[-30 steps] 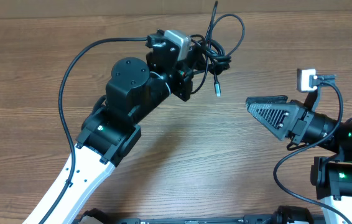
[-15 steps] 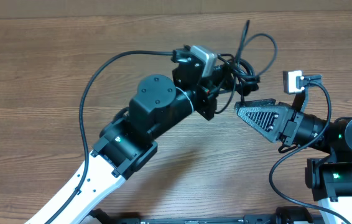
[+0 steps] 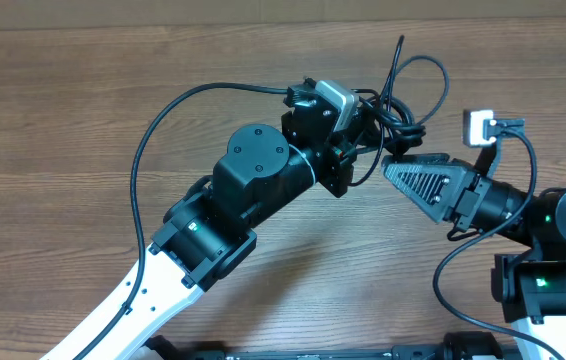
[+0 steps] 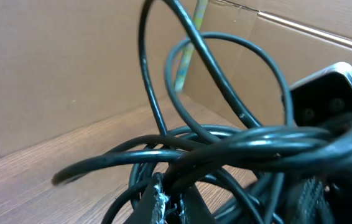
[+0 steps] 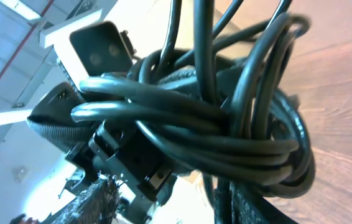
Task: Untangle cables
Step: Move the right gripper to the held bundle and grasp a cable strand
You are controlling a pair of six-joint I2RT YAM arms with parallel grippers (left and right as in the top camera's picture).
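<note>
Cables (image 3: 395, 108): one knotted bundle, held above the desk (image 3: 63, 120), pinched in the left pincer (image 3: 361, 128). Right pincer (image 3: 391, 166) spread, tips at the bundle's near side, opposite the left pincer. The bundle lies straight ahead of it, loose loops standing beyond — right arm best placed to pull.

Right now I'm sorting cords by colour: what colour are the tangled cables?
Black, with a slight sheen. The cables show best in the right wrist view.
</note>
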